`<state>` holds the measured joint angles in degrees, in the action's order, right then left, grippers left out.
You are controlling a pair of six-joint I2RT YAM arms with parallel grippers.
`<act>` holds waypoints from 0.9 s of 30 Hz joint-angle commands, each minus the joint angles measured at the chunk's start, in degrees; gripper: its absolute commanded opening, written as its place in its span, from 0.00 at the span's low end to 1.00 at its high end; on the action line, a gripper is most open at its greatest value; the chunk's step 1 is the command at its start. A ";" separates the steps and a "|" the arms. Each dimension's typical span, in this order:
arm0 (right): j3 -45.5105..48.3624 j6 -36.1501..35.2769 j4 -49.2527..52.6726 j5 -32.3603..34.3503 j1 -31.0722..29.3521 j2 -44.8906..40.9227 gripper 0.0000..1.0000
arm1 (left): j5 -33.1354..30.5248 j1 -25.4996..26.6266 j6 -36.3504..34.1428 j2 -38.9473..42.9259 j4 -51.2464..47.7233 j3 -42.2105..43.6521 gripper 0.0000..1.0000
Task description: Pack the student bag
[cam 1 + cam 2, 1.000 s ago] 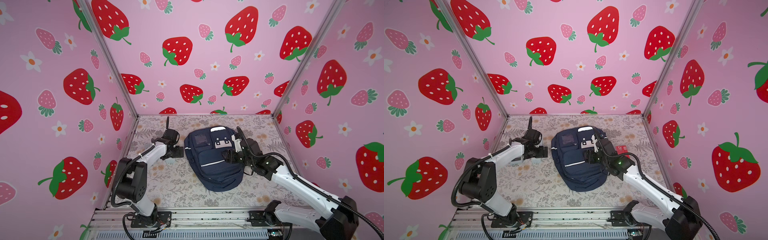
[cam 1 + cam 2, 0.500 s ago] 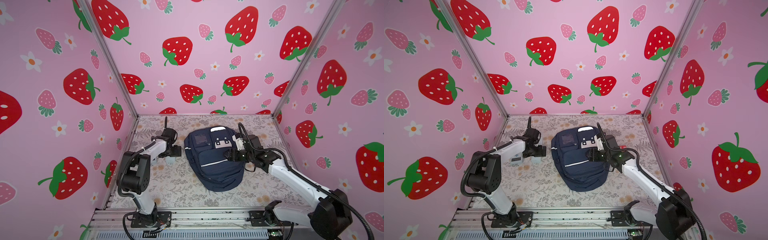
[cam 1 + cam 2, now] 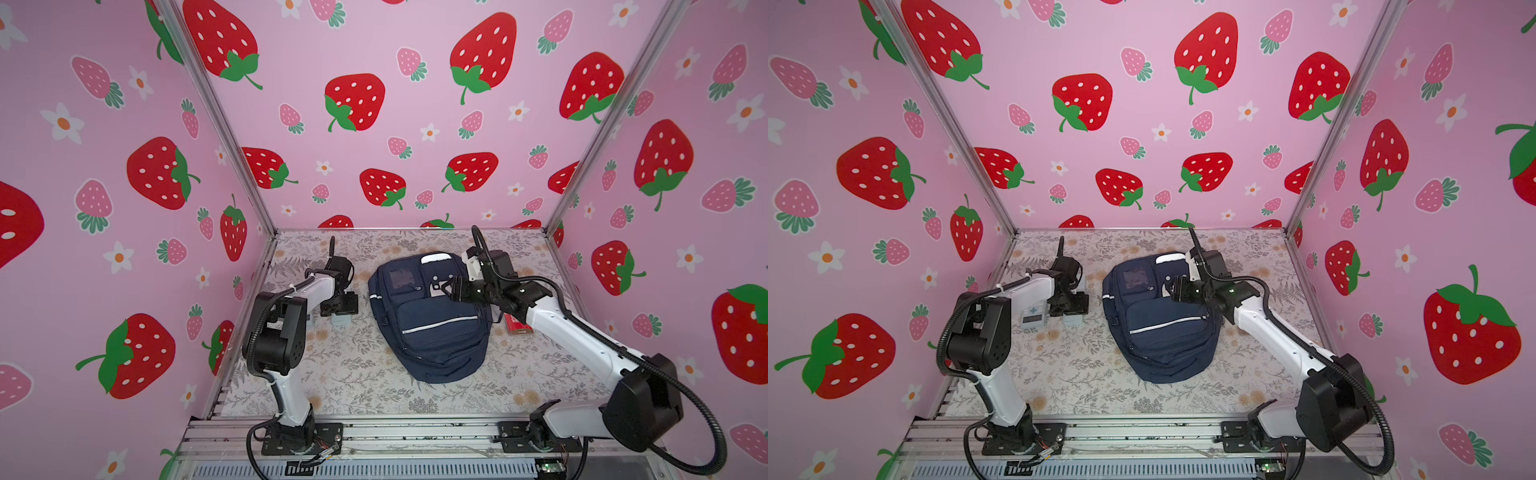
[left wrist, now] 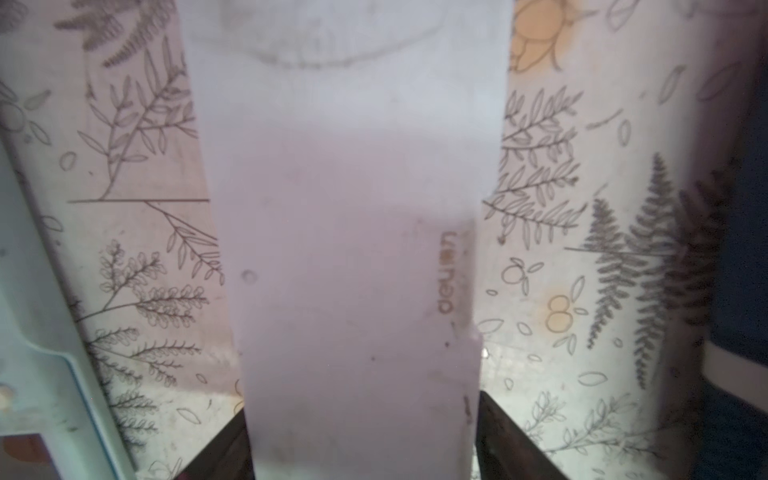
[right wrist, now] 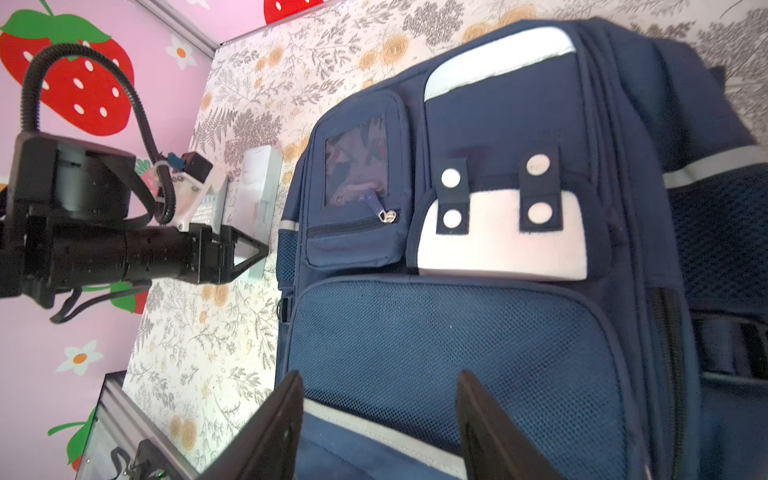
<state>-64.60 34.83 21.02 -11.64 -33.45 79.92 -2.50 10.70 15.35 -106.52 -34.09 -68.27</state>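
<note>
Both top views are bright and evenly lit, with soft shadows and wide-angle stretch toward the edges. In the left wrist view the pale case (image 4: 357, 249) is hazy and out of focus (half of it shaded). The right wrist view shows the student bag (image 5: 478, 332) sharper, blurring near the lens.

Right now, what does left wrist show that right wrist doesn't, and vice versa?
Left wrist only: the lettering on the pale case, close up. Right wrist only: the student bag front with its white face patch and zip pocket, and the open right gripper over it. Both: the case, straddled by the left gripper, the floral table cover, and navy bag fabric.
</note>
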 commanded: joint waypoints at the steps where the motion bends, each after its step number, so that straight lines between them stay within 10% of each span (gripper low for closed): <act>1: -5.01 1.23 2.97 2.59 0.58 2.67 0.61 | 0.75 0.85 1.91 0.61 -2.38 -1.38 0.75; 6: -12.35 3.62 4.56 2.45 0.84 8.13 0.60 | 0.18 1.06 2.83 -1.41 -3.80 -1.83 0.74; 16: -10.32 9.89 -0.85 0.04 -0.05 5.92 0.54 | 5.28 0.55 5.78 0.27 -1.19 -2.51 0.42; 27: -6.29 6.94 -1.74 0.29 -10.49 -2.04 0.58 | 8.84 10.63 7.95 20.86 3.07 0.86 0.25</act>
<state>-71.99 42.17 20.82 -10.81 -41.91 79.33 5.10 18.00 21.78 -91.74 -33.21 -68.73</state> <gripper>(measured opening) 0.579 0.669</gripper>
